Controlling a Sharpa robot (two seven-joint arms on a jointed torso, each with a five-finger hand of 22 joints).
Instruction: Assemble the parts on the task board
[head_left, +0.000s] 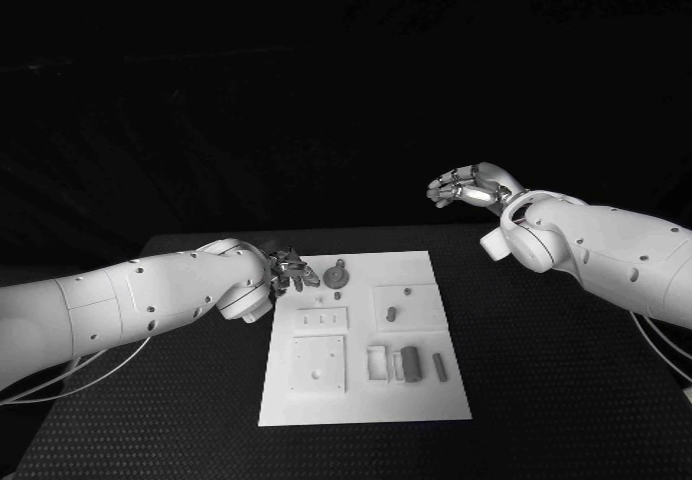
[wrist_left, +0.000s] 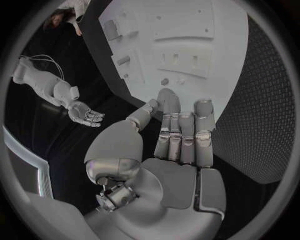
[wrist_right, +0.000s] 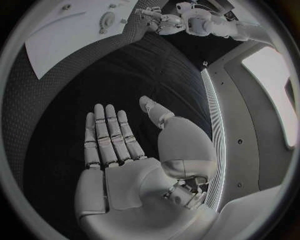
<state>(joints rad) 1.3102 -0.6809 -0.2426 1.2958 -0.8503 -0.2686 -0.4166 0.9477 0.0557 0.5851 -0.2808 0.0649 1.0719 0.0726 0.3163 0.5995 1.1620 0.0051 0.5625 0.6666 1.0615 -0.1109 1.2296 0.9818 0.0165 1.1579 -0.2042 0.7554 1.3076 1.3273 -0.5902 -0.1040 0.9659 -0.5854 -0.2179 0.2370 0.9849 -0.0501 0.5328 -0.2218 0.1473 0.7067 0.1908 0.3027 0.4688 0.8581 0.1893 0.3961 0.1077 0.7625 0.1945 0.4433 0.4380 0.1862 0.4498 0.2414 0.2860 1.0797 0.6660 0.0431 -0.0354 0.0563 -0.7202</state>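
The white task board (head_left: 361, 400) lies in the middle of the black table. A round grey part (head_left: 336, 273) sits at its far left corner. A small grey part (head_left: 391, 313) lies on a raised plate, and two grey bars (head_left: 411, 362) stand near the board's right side. My left hand (head_left: 293, 272) hovers at the far left corner beside the round part, fingers half curled and holding nothing (wrist_left: 181, 150). My right hand (head_left: 469, 187) hangs in the air beyond the board's far right corner. In the right wrist view its palm (wrist_right: 119, 145) is flat and empty.
Raised white plates (head_left: 319, 362) and a slotted block (head_left: 323, 319) stand on the board's left half. The board (wrist_left: 237, 65) fills the far side of the left wrist view, with black matting (head_left: 562, 380) around it.
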